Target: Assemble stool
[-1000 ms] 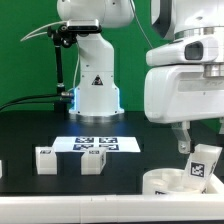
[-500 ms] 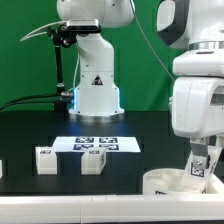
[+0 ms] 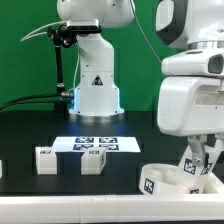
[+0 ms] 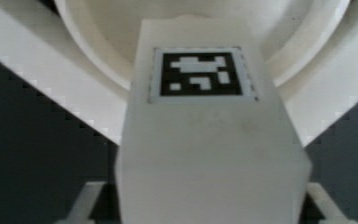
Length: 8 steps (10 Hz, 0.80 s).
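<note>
My gripper (image 3: 201, 157) is shut on a white stool leg (image 3: 192, 164) with a square tag. It holds the leg tilted in the round, rimmed seat disc (image 3: 163, 181) at the exterior view's lower right. The disc shows a tag on its rim. In the wrist view the leg (image 4: 202, 130) fills the middle between the two fingers (image 4: 92, 200), with the seat's curved rim (image 4: 96, 45) behind it. Two more blocky legs (image 3: 45, 158) (image 3: 92, 159) stand on the table at the left.
The marker board (image 3: 97, 143) lies flat behind the two loose legs. The white robot base (image 3: 95, 90) stands behind it. Another white part (image 3: 2, 168) shows at the exterior view's left edge.
The arm has moved slightly down and the gripper has closed on the leg. The seat disc has turned or shifted, and a tag on its rim now faces the camera.
</note>
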Tool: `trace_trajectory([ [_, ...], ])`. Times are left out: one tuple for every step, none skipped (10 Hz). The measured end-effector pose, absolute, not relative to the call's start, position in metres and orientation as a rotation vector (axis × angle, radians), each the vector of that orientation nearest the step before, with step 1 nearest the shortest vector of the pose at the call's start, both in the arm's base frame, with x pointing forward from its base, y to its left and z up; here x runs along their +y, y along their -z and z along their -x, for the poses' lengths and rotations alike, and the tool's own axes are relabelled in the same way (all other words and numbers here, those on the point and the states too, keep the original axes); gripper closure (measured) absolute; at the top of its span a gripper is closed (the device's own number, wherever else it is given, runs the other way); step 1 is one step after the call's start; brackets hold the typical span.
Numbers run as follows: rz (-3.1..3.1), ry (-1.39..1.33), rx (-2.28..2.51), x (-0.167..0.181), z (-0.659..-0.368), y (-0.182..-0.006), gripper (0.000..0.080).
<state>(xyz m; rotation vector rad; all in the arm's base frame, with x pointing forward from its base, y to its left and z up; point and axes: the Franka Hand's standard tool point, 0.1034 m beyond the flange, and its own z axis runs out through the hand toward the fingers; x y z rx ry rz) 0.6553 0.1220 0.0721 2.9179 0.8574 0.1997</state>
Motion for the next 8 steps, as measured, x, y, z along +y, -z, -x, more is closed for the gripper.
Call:
trace_trajectory([
  [-2.973,-0.21,0.66,0.116,-0.657,-0.073,0.0464],
  [-3.011,-0.222,0.489,0.114,-0.661,-0.075,0.0464],
  [-3.04,-0.233,0.284,0.108,-0.664,-0.077,0.0464],
  [-3.066,-0.244,0.072,0.1,-0.666,-0.078,0.0464],
  [-3.108,-0.249,-0.164,0.086,-0.67,-0.081,0.0464],
  [-3.125,-0.256,-0.273,0.074,-0.674,-0.083,0.0464],
  [-3.116,-0.254,-0.299,0.075,-0.673,-0.082,0.0463],
  [-3.109,-0.252,-0.425,0.077,-0.673,-0.081,0.0463],
])
